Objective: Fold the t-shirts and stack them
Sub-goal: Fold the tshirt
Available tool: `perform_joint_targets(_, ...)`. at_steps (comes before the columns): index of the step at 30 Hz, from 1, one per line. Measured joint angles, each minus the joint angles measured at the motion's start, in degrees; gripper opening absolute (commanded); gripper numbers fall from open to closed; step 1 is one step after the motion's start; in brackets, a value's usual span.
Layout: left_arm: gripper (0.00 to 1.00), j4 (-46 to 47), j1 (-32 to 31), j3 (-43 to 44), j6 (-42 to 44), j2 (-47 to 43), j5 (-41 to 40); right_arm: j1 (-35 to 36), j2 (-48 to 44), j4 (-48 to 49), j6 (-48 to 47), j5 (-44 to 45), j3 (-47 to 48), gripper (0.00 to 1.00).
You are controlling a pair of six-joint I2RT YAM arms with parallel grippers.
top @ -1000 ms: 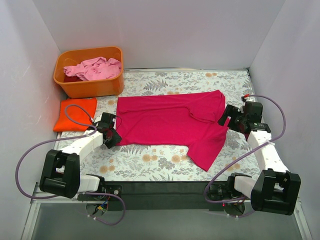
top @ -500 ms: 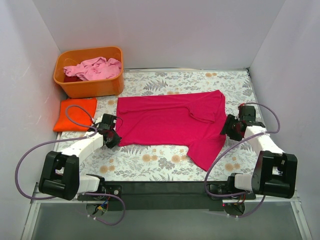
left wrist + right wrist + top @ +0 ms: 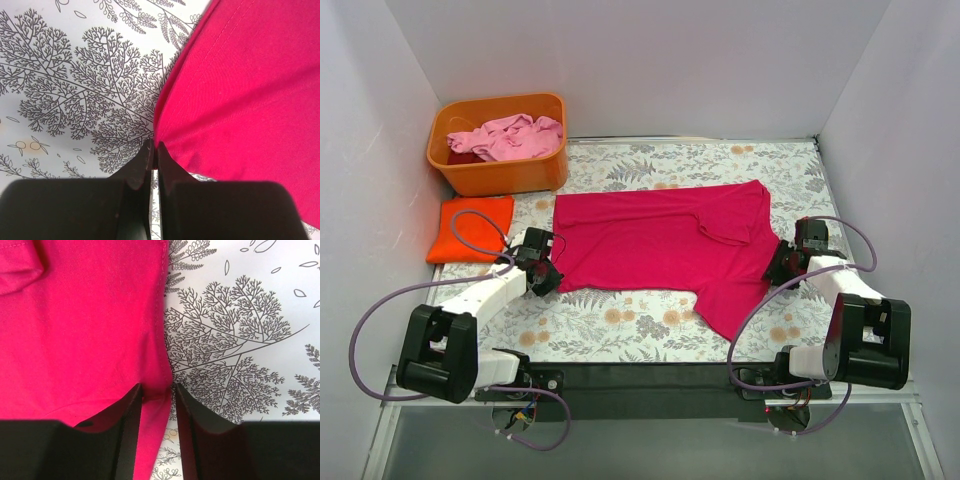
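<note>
A magenta-red t-shirt (image 3: 660, 245) lies spread flat across the middle of the floral table, one sleeve pointing toward the near edge. My left gripper (image 3: 551, 274) is at its lower-left corner. In the left wrist view this gripper (image 3: 154, 148) is shut on the shirt's (image 3: 240, 100) edge. My right gripper (image 3: 776, 267) sits low at the shirt's right edge. The right wrist view shows that gripper (image 3: 158, 391) open, its jaws a little apart and astride the hem (image 3: 161, 330), with bare table showing beside one finger. A folded orange t-shirt (image 3: 470, 228) lies at the left.
An orange tub (image 3: 530, 172) stands at the back left, holding a crumpled pale pink t-shirt (image 3: 510, 135) and a dark red one (image 3: 466, 157). White walls close in on the left, back and right. Purple cables loop beside both arms.
My right gripper has dropped toward the near side onto the shirt's right edge, and its jaws have narrowed. The left gripper has closed on the shirt's corner and barely moved.
</note>
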Motion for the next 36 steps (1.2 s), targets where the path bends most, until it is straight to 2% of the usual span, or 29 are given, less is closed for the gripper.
perform_joint_targets(3,0.0,-0.1,0.0,0.0,0.0,-0.4,-0.2,0.0,0.0,0.5,0.0,0.0,-0.3,0.24)
perform_joint_targets(4,0.0,-0.2,0.0,0.0,0.0,-0.6,-0.2,0.0,0.0,0.6,0.0,0.0,-0.5,0.16)
perform_joint_targets(9,0.0,-1.7,-0.3,-0.1,0.0,-2.4,-1.6,-0.4,-1.0,1.0,0.1,0.1,-1.5,0.02)
perform_joint_targets(23,0.0,-7.6,-0.3,0.5,-0.9,-10.1,-3.1,-0.9,-9.7,-5.5,-1.3,0.9,0.7,0.01)
perform_joint_targets(27,0.0,-7.7,-0.2,2.5,-0.6,-8.3,-3.3,-0.9,-7.1,-6.8,-2.2,0.8,6.5,0.01)
perform_joint_targets(36,0.0,-4.4,1.7,9.0,1.7,2.2,-3.7,-1.0,5.2,-7.5,-4.5,-0.6,18.0,0.01)
